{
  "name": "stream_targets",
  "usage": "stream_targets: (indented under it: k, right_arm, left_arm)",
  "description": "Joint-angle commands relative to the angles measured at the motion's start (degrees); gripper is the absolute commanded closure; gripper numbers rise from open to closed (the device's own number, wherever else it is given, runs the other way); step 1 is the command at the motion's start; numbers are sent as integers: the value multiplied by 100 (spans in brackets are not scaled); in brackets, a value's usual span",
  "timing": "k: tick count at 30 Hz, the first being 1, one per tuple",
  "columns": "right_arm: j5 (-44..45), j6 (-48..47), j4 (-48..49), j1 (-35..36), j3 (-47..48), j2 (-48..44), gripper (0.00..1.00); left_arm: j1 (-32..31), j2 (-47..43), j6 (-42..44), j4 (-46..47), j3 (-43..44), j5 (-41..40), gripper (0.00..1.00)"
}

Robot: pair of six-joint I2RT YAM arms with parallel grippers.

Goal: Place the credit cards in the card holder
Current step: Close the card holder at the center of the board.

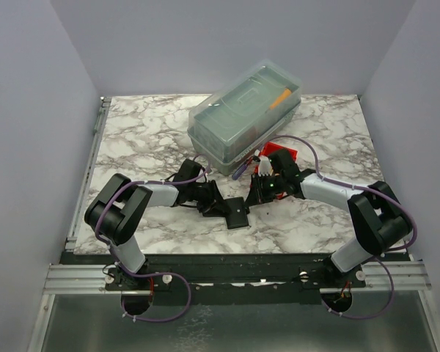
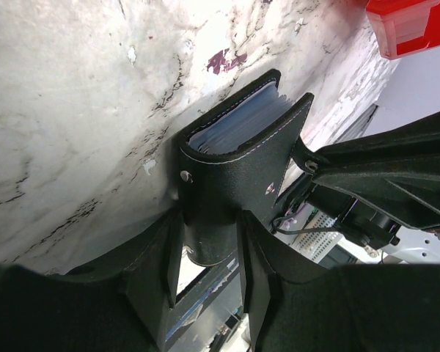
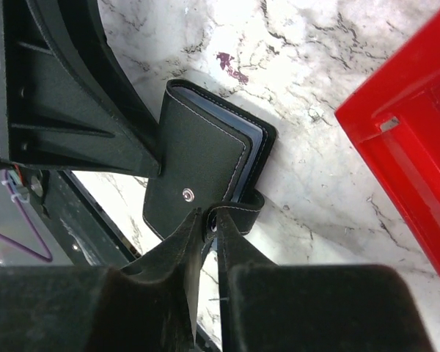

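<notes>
The black card holder [image 1: 237, 213] lies on the marble between both grippers. My left gripper [image 2: 209, 257] is part open at one end of the card holder [image 2: 235, 176], which has a snap stud on its cover. Pale blue edges show between its covers, and I cannot tell whether they are credit cards or sleeves. My right gripper [image 3: 218, 224] is closed on the stitched strap of the card holder [image 3: 198, 161], with the strap looped between its fingertips. From above, the left gripper [image 1: 217, 207] and the right gripper [image 1: 259, 195] meet at the holder. No loose credit card is in view.
A large clear lidded box [image 1: 246, 117] stands at the back centre with an orange item inside. A red bin [image 1: 283, 157] sits just behind the right gripper, with its wall [image 3: 411, 147] close by. A pen [image 1: 239, 170] lies by the box. The left arm's fingers [image 3: 59, 95] are beside the holder.
</notes>
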Motion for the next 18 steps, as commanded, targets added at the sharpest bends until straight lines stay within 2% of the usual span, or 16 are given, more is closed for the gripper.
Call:
stream_targets:
  k: [1, 4, 10, 18]
  right_arm:
    - [197, -26, -121, 49, -50, -171, 91]
    - [153, 17, -6, 51, -110, -263, 99]
    - [-64, 32, 57, 84, -52, -152, 100]
    - [186, 232, -7, 315, 13, 6, 100]
  left_arm:
    - [-43, -111, 106, -103, 4, -211, 59]
    - [-43, -120, 96, -103, -5, -220, 59]
    - [-42, -97, 59, -87, 37, -192, 59]
    - [-43, -125, -3, -47, 55, -167, 60]
